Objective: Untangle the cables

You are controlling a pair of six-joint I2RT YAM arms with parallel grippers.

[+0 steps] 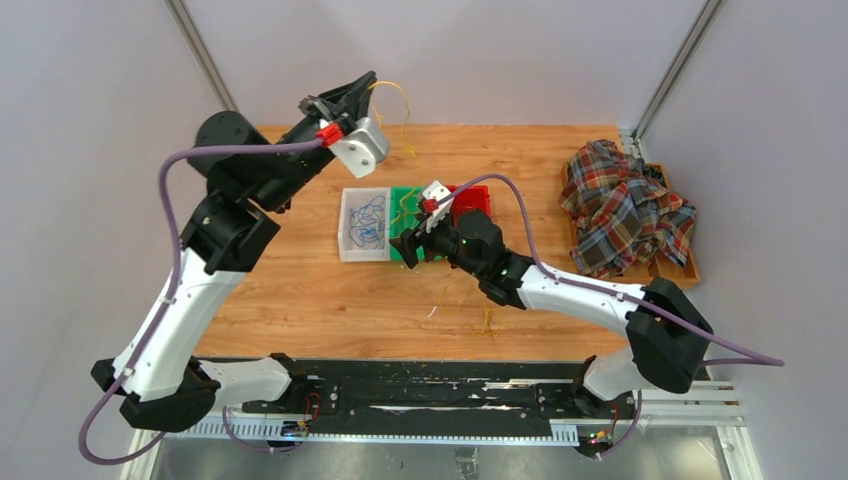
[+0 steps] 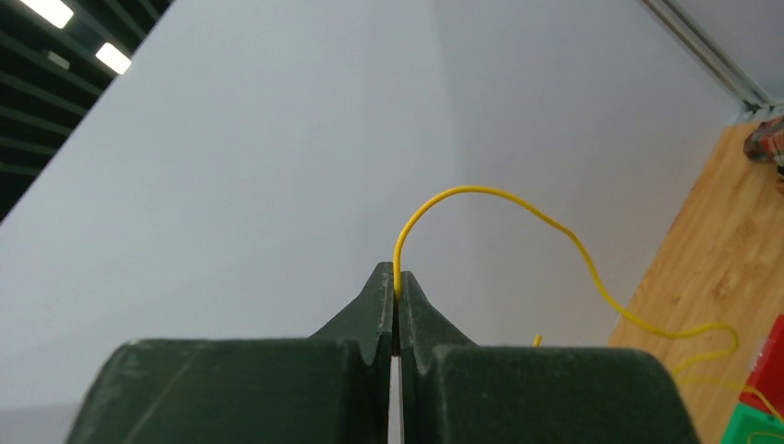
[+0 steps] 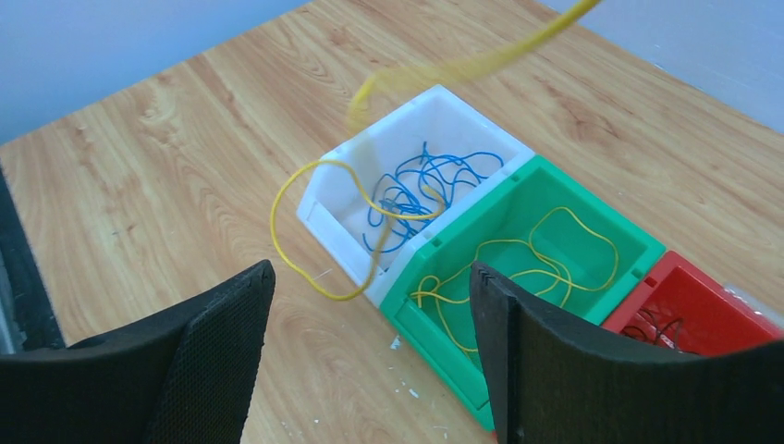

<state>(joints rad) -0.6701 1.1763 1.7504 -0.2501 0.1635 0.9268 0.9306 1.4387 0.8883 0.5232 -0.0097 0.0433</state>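
Observation:
My left gripper [image 1: 368, 84] [image 2: 398, 281] is raised high over the table's far side, shut on a yellow cable [image 2: 499, 195] [image 1: 401, 101]. That cable arcs up from the pinched tips and trails down toward the bins. In the right wrist view its lower loop [image 3: 277, 231] hangs in front of the white bin [image 3: 324, 215], which holds blue cables [image 3: 416, 185]. The green bin [image 3: 434, 326] holds more yellow cables [image 3: 536, 248]. Dark cables [image 3: 661, 326] lie in the red bin [image 3: 689, 301]. My right gripper [image 3: 370, 270] [image 1: 408, 244] hovers open near the green bin, holding nothing.
A plaid cloth [image 1: 625, 205] is heaped on a wooden tray at the table's right edge. A few loose yellow cable pieces [image 1: 486, 320] lie on the wooden table [image 1: 300, 300] in front of the right arm. The three bins stand side by side mid-table.

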